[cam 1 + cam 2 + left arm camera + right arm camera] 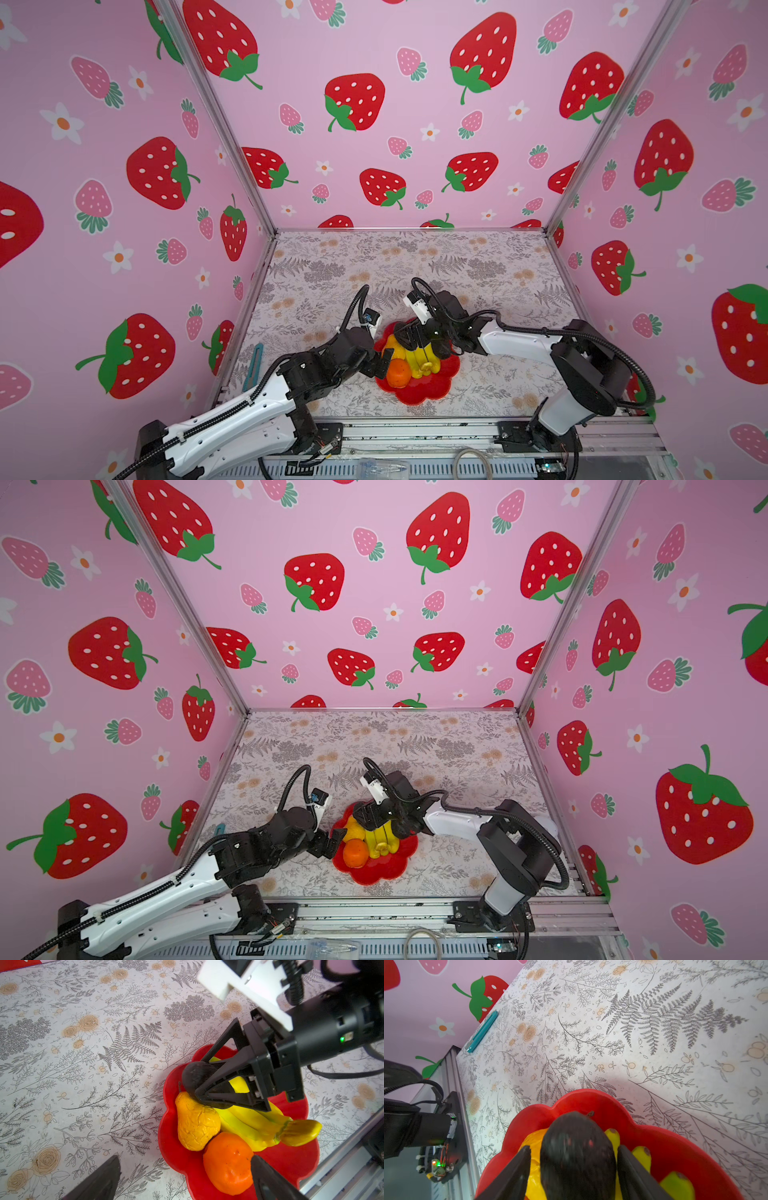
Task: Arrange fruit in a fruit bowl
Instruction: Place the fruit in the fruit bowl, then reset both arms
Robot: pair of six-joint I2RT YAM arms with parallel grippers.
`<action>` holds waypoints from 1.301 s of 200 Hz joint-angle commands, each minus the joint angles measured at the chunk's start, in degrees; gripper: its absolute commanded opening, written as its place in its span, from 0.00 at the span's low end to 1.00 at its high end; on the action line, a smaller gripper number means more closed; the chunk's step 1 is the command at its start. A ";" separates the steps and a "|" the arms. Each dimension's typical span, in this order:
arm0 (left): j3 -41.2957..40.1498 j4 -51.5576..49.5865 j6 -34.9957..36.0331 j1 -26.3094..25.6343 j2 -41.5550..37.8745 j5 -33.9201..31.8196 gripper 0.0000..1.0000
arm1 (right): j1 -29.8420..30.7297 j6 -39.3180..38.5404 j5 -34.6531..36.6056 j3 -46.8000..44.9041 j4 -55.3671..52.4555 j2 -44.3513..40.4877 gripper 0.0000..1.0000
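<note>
The red scalloped fruit bowl (419, 395) (374, 875) (291, 1159) (675, 1147) sits near the table's front. It holds the banana bunch (419, 359) (382, 841) (249, 1124), the bumpy pear (395, 349) (195, 1124) and the orange (398, 372) (355, 852) (227, 1165). A black avocado (195, 1078) (577, 1153) lies on the pear and bananas. My right gripper (405, 336) (574, 1148) straddles it, open, with slim gaps on both sides. My left gripper (382, 363) (185, 1159) stands wide open at the bowl's left rim, one finger by the orange.
A flat teal tool (254, 365) (482, 1031) lies by the left wall. Pink strawberry walls enclose the floral table (415, 266) on three sides. An aluminium rail (415, 432) runs along the front edge.
</note>
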 commanded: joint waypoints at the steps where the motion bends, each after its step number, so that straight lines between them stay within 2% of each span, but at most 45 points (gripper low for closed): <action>1: -0.10 0.19 0.27 0.25 0.13 0.05 0.99 | 0.39 -0.85 1.26 0.10 -0.86 -1.47 0.72; 44: 0.91 -0.07 1.39 0.21 -0.44 -0.96 0.99 | 0.38 -2.10 3.88 1.94 -3.13 -4.41 0.79; 69: 1.93 0.58 3.29 0.55 -0.49 -2.44 0.99 | -0.03 -2.94 6.52 2.76 -5.02 -7.58 0.89; 106: 3.09 2.55 5.44 2.30 1.37 -7.93 0.99 | -4.88 -0.98 13.36 -0.38 -5.67 -15.22 0.99; 121: 1.99 4.73 4.50 5.58 1.92 -10.22 0.99 | -9.98 1.70 17.93 -3.84 -5.35 -18.77 0.99; 135: 0.83 6.90 3.11 10.44 2.39 -10.53 0.99 | -17.79 3.64 18.06 -8.00 -3.43 -21.23 0.99; 146: 0.14 7.75 1.94 15.81 3.04 -11.85 0.99 | -24.11 3.89 17.95 -11.08 -1.10 -22.51 0.99; 162: -1.26 9.60 1.77 23.79 3.47 -14.42 0.99 | -30.65 1.71 21.47 -14.63 2.15 -24.43 0.99; 171: -2.10 11.14 2.49 27.45 3.38 -16.55 0.99 | -32.45 -2.33 25.99 -17.04 5.30 -26.19 0.99; 181: -3.52 14.14 5.10 29.77 3.25 -20.26 0.99 | -32.65 -8.05 34.08 -20.77 11.08 -27.92 0.99; 197: -7.60 22.34 8.97 32.18 4.12 -27.04 0.99 | -32.95 -15.23 46.22 -28.58 27.07 -27.92 0.99; 203: -9.82 26.80 10.31 33.73 4.90 -27.86 0.99 | -33.65 -15.93 49.05 -28.00 26.07 -27.36 0.99; 210: -12.59 33.34 12.04 35.64 6.28 -27.20 0.99 | -34.28 -18.68 49.49 -27.97 28.37 -26.06 0.99; 226: -17.58 47.22 14.46 40.57 11.20 -20.94 0.99 | -35.37 -23.26 49.73 -29.53 37.00 -21.14 0.99; 251: -18.43 57.30 13.08 47.80 19.95 -9.92 0.99 | -38.13 -24.85 47.18 -31.39 44.98 -13.08 0.99; 260: -19.25 62.89 13.12 49.60 22.92 -6.25 0.99 | -38.49 -25.25 46.61 -30.63 42.85 -13.45 0.99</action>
